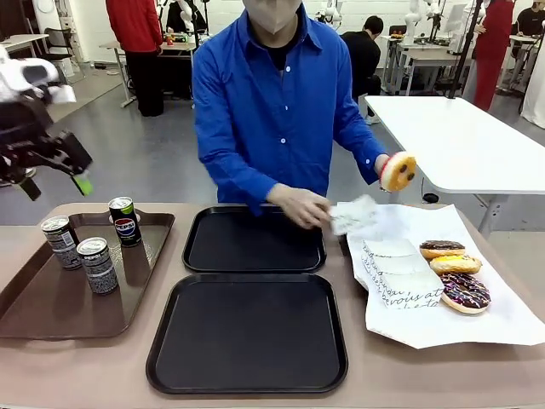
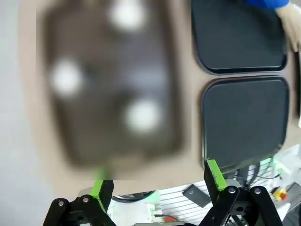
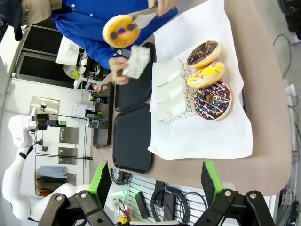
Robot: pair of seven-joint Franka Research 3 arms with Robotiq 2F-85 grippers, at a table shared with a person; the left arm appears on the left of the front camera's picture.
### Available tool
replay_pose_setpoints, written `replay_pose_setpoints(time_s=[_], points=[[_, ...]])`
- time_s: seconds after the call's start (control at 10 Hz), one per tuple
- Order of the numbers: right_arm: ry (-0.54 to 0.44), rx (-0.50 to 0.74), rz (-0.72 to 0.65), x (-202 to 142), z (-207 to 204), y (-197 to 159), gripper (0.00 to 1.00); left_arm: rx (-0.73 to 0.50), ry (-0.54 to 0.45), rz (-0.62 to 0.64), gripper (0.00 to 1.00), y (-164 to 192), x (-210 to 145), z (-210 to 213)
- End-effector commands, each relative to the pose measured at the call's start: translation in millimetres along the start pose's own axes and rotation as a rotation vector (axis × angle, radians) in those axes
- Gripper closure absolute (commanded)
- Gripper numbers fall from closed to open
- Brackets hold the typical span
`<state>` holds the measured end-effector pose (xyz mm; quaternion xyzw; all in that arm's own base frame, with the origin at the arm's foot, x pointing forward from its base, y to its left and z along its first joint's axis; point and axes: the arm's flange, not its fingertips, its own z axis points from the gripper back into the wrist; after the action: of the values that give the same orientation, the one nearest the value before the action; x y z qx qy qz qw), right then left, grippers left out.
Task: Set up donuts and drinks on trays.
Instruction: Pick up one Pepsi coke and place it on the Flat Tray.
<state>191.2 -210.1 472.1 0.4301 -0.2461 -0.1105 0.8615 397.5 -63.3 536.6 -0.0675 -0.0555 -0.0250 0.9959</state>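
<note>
Left gripper [image 2: 157, 181]: jaws wide, empty, raised over the brown tray [image 1: 25, 324].
Drinks [image 1: 97, 264]: three cans on the brown tray, none placed.
Trays [image 1: 247, 341]: both bare.
Person's hand [image 1: 298, 204]: holds a paper sleeve [image 1: 353, 213]; a yellow donut [image 1: 398, 171] is lifted.
Donuts [image 1: 456, 264]: three wait on the white paper [image 1: 502, 324].
Right gripper [image 3: 155, 179]: wide, empty, above the table.

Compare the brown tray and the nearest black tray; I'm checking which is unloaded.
The brown tray holds three cans; the nearest black tray holds nothing. The brown tray sits at the robot's left; the black tray sits in the middle. Both are rectangular with raised rims.
</note>
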Motion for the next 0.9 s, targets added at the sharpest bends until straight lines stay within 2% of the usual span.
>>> replay_pose_setpoints(time_s=[0.0,0.2,0.3,0.8], points=[[-0.008,0.023,0.015,1.1,-0.4,-1.7,0.0,0.091,0.016,0.025,0.0,-4.2,15.9,-19.7],[-0.008,0.023,0.015,1.1,-0.4,-1.7,0.0,0.107,0.023,0.023,0.0,-6.7,19.0,-38.7],[-0.008,0.023,0.015,1.1,-0.4,-1.7,0.0,0.074,0.027,0.0,0.0,-6.7,13.1,-27.6],[-0.008,0.023,0.015,1.1,-0.4,-1.7,0.0,0.074,0.027,0.0,0.0,-6.7,13.1,-27.6]])
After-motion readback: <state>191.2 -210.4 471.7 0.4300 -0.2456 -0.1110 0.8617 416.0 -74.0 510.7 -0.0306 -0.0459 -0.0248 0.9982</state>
